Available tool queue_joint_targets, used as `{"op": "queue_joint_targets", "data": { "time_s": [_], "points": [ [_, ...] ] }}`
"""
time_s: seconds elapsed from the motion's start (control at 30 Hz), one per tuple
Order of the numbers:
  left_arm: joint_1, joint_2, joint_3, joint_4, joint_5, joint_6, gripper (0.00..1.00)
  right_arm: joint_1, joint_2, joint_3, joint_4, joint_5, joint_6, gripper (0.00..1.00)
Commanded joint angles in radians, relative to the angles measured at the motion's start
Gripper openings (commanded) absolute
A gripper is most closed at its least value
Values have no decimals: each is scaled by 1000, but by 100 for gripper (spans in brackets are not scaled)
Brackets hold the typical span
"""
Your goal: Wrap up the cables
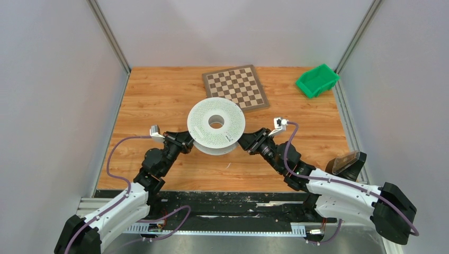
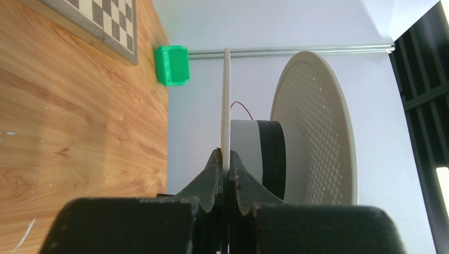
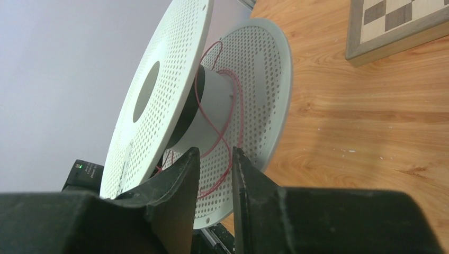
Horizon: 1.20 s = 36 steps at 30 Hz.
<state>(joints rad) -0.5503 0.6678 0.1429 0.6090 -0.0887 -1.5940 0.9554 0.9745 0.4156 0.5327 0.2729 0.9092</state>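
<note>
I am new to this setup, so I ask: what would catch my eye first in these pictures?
A white perforated spool, mid-table, with the left gripper shut on its flange edge and the right gripper open around a thin red cable. Behind it lie a chessboard and, far right, a green bin.

Spool [image 1: 216,126]: you find it mid-table [image 1: 153,95], between the two grippers.
Left gripper [image 1: 186,142]: at the spool's left edge, clamped on one flange.
Right gripper [image 1: 248,142]: at the spool's right edge, fingers parted.
Cable [image 3: 219,127]: around the spool's core, running between the right gripper's fingers.
Chessboard [image 1: 235,87]: behind the spool, slightly to your right.
Bin [image 1: 316,80]: far right corner, right of the chessboard, apart from it.
</note>
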Motion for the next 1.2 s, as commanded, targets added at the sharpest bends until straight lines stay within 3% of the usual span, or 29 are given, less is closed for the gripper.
{"op": "queue_joint_targets", "data": {
  "time_s": [0.0,0.3,0.5,0.6,0.7,0.8,0.9,1.03,1.17],
  "points": [
    [-2,-19,37,130,-24,-37,0,6,-38,-14,3,10,-10,29],
    [-3,-27,29,136,-44,-32,0,5,-160,-68,-68,8,-14,36],
    [-2,-35,21,121,-42,-16,0,-23,-303,-76,-223,75,-25,38],
    [-2,-44,17,108,-34,5,0,-81,-408,-69,-241,-2,-55,39],
    [-2,-56,12,83,-23,31,0,-149,-442,-14,-271,-136,-98,56],
    [-2,-66,16,31,15,64,0,-251,-381,66,-285,-416,-60,70],
    [-2,-71,15,30,52,80,0,-299,-300,101,-235,-612,-18,73],
    [-3,-77,14,19,82,101,0,-303,-227,104,-201,-671,1,74],
    [-2,-86,8,17,99,113,0,-303,-140,101,-80,-719,41,68]
  ]
}}
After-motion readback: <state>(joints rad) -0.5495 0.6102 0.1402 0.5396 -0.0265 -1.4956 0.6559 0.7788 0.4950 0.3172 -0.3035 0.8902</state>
